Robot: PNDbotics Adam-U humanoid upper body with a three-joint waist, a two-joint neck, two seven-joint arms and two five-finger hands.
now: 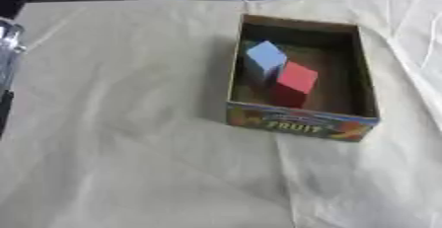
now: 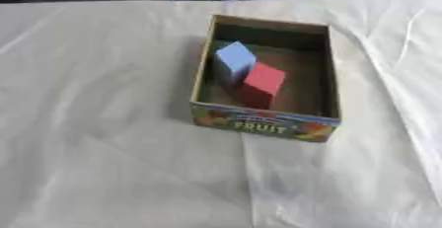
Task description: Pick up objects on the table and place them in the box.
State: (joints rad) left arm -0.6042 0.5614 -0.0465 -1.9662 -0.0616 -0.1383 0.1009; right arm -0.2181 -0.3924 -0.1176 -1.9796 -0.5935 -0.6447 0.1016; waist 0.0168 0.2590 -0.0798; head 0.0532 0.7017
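Hands do not show clearly in either view; only a dark and silvery part [image 1: 9,39] sits at the left edge of the left eye view, so whether any fingers are open or curled cannot be told, and nothing is seen held; box [image 2: 203,74] stands open on the cloth [image 2: 103,163]; inside it a blue block [image 2: 233,58] touches a red block [image 2: 262,81], near the left wall.

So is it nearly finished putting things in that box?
It looks finished or close to it. A blue block and a red block already sit side by side inside the box. No hand shows, so nothing is being carried. On the white cloth around the box I see nothing left to pick up.
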